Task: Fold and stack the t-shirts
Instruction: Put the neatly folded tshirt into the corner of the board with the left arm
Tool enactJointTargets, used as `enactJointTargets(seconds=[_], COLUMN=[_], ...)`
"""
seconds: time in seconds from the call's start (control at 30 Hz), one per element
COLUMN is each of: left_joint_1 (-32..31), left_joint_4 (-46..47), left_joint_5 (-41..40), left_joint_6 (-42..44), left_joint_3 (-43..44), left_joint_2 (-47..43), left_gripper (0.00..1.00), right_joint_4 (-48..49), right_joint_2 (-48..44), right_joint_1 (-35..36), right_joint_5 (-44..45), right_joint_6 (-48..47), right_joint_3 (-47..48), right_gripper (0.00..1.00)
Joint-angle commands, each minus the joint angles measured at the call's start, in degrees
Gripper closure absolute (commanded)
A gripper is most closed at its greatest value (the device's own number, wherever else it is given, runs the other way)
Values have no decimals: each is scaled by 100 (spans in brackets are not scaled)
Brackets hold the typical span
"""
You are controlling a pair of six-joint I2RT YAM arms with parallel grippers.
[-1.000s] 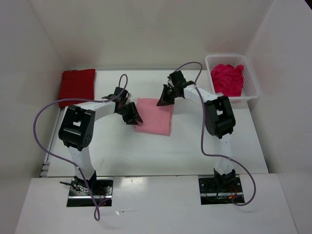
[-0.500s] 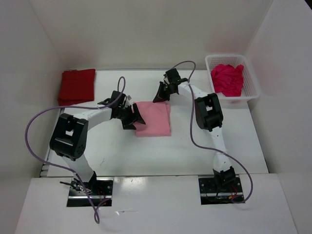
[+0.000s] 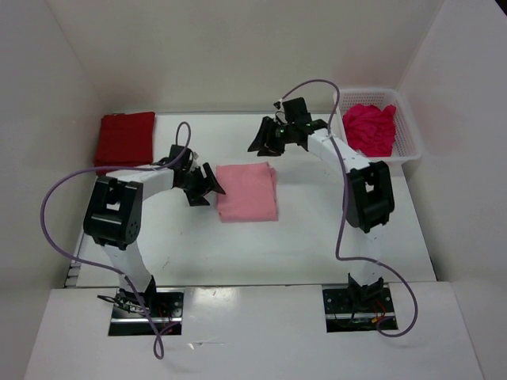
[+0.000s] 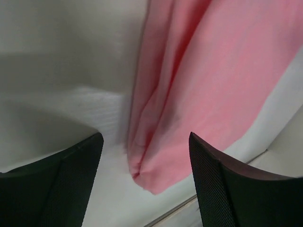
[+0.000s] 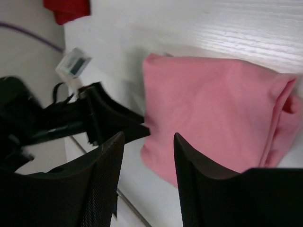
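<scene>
Left gripper (image 3: 211, 193) has its jaws spread wide with nothing between them, low over the table (image 3: 317, 237) just beside the left edge of the folded light pink t-shirt (image 3: 247, 192); its wrist view shows the folded edge just ahead of the fingers. Right gripper (image 3: 261, 146) is also spread and empty, just beyond the shirt's far edge. The dark red t-shirt (image 3: 125, 140) lies folded at the far left, and the crimson-magenta t-shirt (image 3: 369, 129) is bunched in the white basket (image 3: 409, 149), both well apart from either claw.

The top camera looks down over the whole worktop (image 3: 238, 245) from behind; both wrist cameras sit close, facing the shared pink t-shirt (image 3: 247, 192).
</scene>
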Motion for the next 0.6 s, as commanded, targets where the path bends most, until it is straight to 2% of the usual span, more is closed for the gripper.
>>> enactJointTargets(seconds=[0.0,0.07,0.13,0.17,0.27,0.3,0.43,0.57], left_joint_1=[-11,-116,-169,-169,-450,-599,-776,-627], left_joint_4=[346,452,636,707,883,883,726,304], left_joint_5=[-17,-16,-16,-16,107,168,116,185], left_joint_6=[235,235,235,235,68,-19,-160,-213], left_joint_3=[390,523,654,655,1057,1190,2024,3272], left_joint_2=[422,728,1001,1098,1538,1626,1750,1697], left_gripper=[18,21,27,42,63,75,97,100], right_joint_4=[582,688,802,803,943,1004,1005,1127], right_joint_2=[-835,-1249,-1573,-1680,-2084,-2163,-2594,-3226], right_joint_1=[-25,-25,-25,-25,-77,-138,-445,-832], right_joint_5=[-80,-133,-186,-186,-186,-238,-291,-291], right_joint_6=[80,150,203,256,379,379,432,546], right_joint_3=[-696,-962,-1305,-1401,-1736,-1876,-2219,-2939], right_gripper=[48,48,48,48,48,48,48,48])
